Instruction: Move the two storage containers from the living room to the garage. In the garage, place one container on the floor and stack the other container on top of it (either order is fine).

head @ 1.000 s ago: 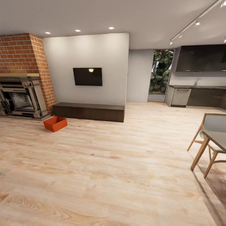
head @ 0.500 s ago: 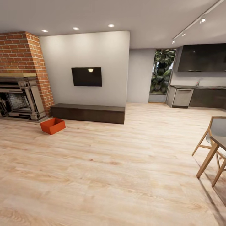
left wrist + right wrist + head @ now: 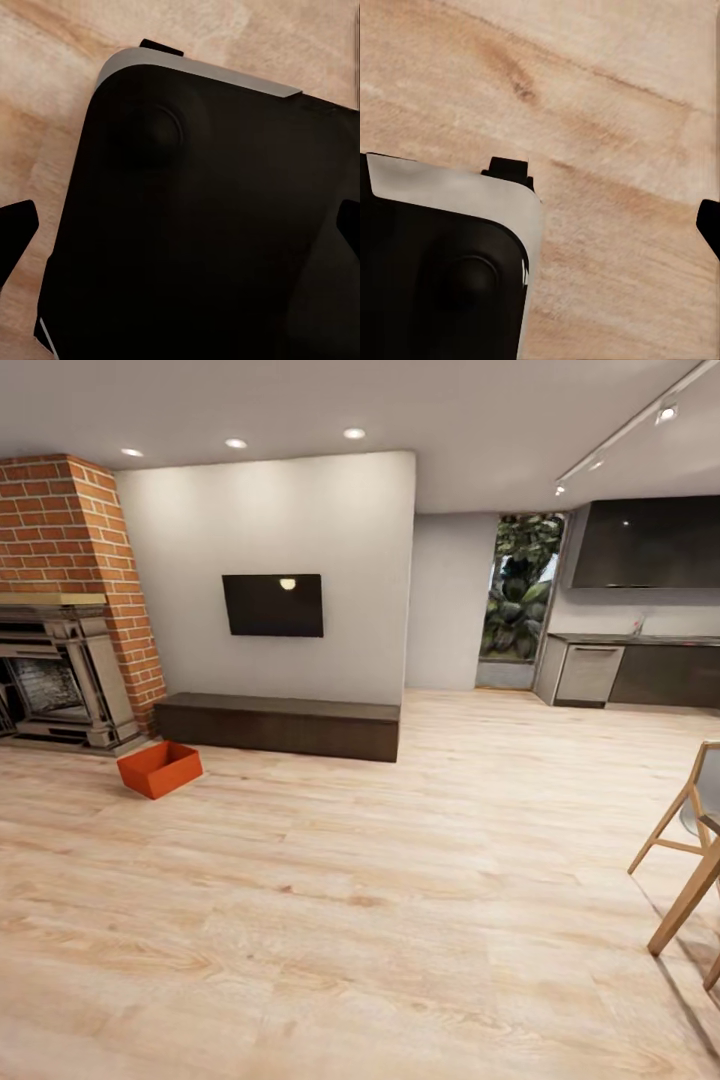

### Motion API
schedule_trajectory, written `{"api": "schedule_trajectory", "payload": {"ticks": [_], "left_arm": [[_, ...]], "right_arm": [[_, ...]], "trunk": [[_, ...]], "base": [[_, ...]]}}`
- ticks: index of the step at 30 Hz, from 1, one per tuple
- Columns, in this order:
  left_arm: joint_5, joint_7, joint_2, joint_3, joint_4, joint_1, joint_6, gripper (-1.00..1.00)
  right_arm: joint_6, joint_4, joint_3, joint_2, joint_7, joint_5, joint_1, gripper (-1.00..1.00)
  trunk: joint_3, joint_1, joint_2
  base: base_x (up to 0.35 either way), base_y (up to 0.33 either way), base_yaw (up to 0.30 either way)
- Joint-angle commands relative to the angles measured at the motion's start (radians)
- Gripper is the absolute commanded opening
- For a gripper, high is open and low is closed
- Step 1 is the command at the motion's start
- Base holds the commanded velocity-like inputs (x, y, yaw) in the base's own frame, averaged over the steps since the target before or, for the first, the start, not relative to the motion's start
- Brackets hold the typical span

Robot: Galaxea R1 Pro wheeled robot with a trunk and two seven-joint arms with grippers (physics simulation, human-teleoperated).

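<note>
Orange-red bin (image 3: 159, 768), red brick chimney (image 3: 70, 530), light wood floor (image 3: 380, 900).

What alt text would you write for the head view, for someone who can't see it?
An orange-red rectangular open-top plastic bin sits on a light wood-plank floor near a stone fireplace and a long dark low cabinet. A black wall television hangs above the cabinet.

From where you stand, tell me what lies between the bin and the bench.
In the head view, only bare wood-plank floor separates the orange bin from the dark bench behind it; they sit apart.
</note>
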Motion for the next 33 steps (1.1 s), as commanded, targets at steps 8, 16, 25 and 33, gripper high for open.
{"api": "schedule_trajectory", "payload": {"ticks": [8,16,25,33], "left_arm": [[0.003,0.000,0.000,0.001,-0.001,0.000,-0.001,1.00],[0.004,0.000,0.000,0.001,-0.001,0.000,0.000,1.00],[0.004,0.000,0.000,0.001,-0.001,0.000,-0.001,1.00],[0.004,0.000,0.000,0.001,-0.001,0.000,-0.001,1.00]], "right_arm": [[-0.005,0.003,0.008,0.000,0.002,-0.010,-0.001,1.00],[-0.005,0.003,0.008,0.000,0.002,-0.010,-0.001,1.00],[-0.005,0.002,0.008,0.000,0.002,-0.010,-0.001,1.00],[-0.005,0.003,0.008,0.000,0.002,-0.010,-0.001,1.00]], "trunk": [[-0.001,0.001,0.000],[-0.001,0.001,0.000],[-0.001,0.001,0.000],[-0.001,0.001,0.000]], "base": [[0.322,0.000,0.000],[0.322,0.000,0.000],[0.322,0.000,0.000],[0.323,0.000,0.000]]}}
